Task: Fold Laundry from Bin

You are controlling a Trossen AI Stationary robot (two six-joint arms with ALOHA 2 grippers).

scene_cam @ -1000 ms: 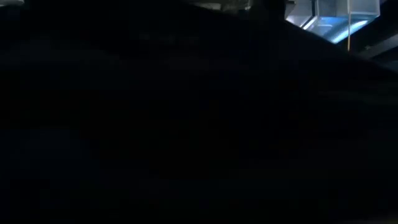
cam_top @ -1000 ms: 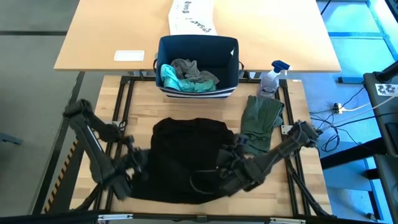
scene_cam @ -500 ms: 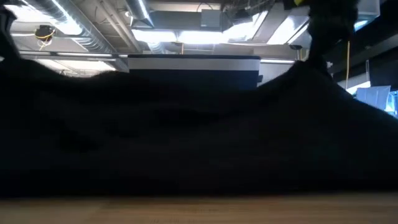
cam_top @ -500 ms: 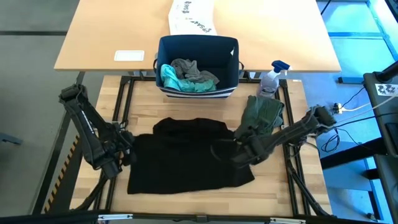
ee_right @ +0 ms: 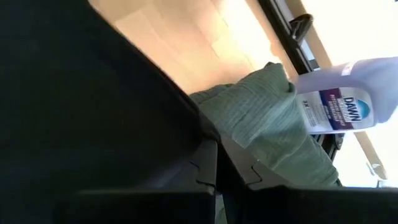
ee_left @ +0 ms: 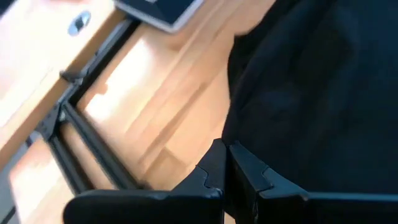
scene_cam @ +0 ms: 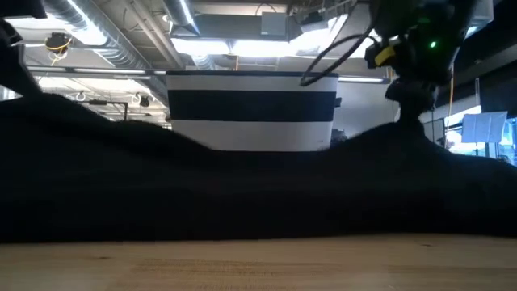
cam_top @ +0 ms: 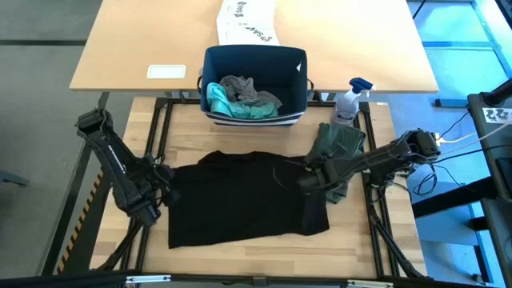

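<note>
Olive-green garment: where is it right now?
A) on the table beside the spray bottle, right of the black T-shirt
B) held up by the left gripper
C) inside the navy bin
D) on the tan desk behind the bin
A: the olive-green garment lies on the table below the spray bottle, right of the spread black T-shirt.

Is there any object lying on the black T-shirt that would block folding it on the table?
Nothing visible lies on the black T-shirt. The left gripper and right gripper pinch its edges; the olive-green piece lies beside it.
</note>
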